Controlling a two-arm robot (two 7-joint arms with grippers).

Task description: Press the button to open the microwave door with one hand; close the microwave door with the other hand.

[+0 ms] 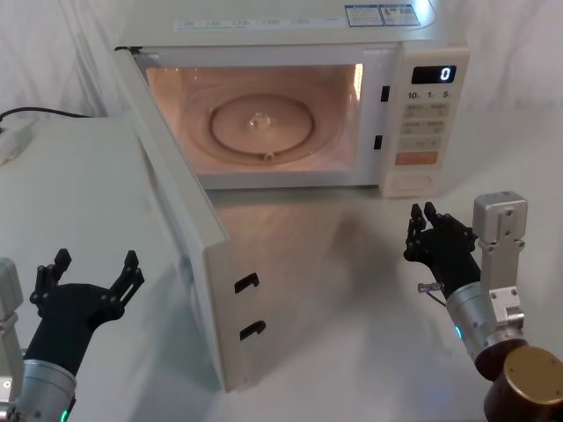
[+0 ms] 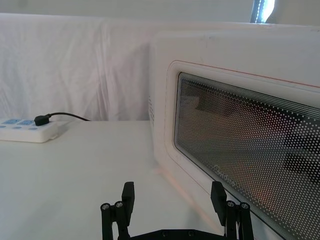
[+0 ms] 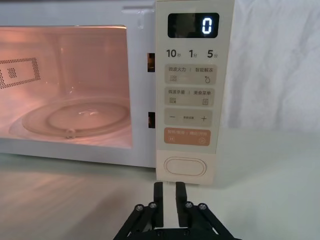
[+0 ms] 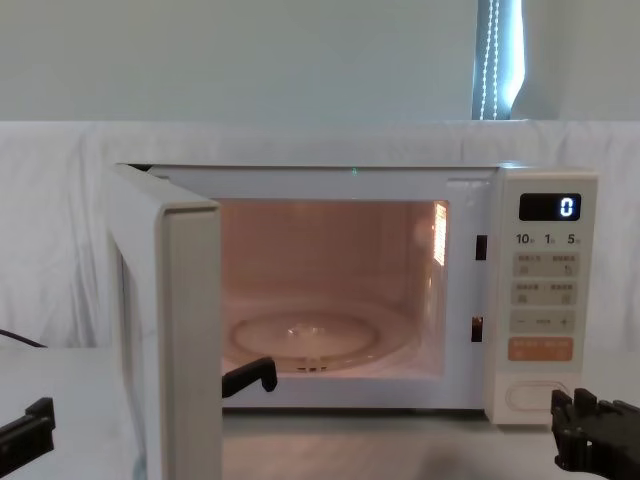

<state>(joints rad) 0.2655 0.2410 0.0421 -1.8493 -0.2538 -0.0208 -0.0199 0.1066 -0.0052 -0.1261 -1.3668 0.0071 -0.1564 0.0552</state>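
With the microwave door [image 1: 180, 237] swung wide at frame centre-left, opening is done; closing remains. The left gripper [image 1: 88, 274], lower left, gapes empty; the right gripper [image 1: 428, 227], pinched empty, sits below the button [image 1: 413, 182].

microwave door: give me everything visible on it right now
The microwave door is a cream, plastic-looking panel, swung wide open on its left hinge and pointing toward the robot. Its free edge carries two dark latch hooks; the outer face has a dotted dark window with a thin pinkish outline. Nothing touches it. The left gripper sits beside its outer face, fingers open.
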